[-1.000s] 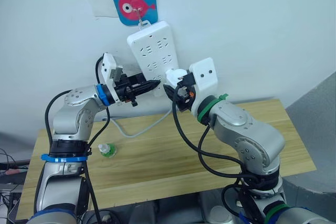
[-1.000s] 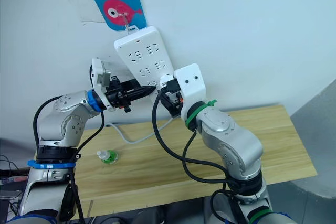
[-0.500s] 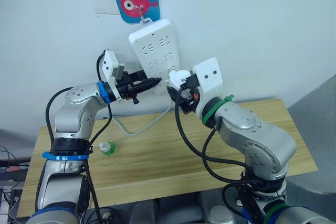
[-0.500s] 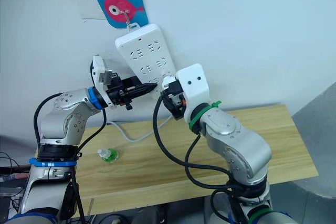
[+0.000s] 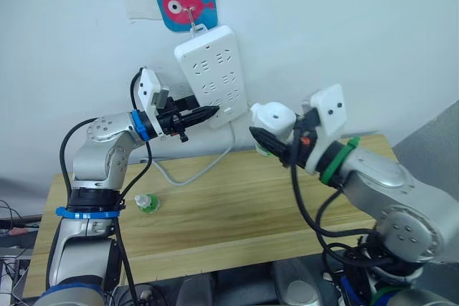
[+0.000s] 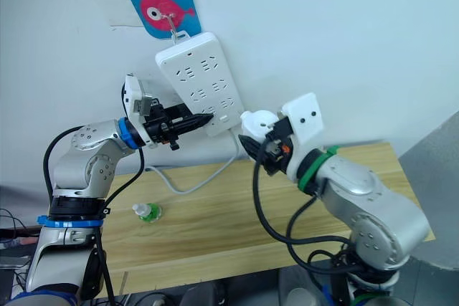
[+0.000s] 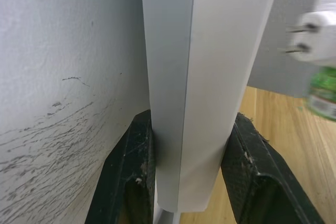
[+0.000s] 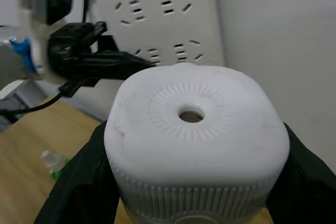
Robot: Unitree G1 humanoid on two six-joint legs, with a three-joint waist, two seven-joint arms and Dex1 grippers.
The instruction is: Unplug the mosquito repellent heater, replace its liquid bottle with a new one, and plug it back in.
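Heater (image 5: 275, 117) (unplugged) in right gripper (image 5: 267, 140), left gripper (image 5: 206, 113) gripping power strip (image 5: 212, 74)

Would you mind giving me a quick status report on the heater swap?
Left gripper clamps power strip edge. Right gripper holds mosquito repellent heater, unplugged, clear of strip. Spare bottle on table. Nothing obstructing.

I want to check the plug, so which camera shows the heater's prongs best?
The left wrist view: the mosquito repellent heater faces it prongs-first, free of the power strip. The right wrist view shows its vented dome; the eye views show it in the right gripper.
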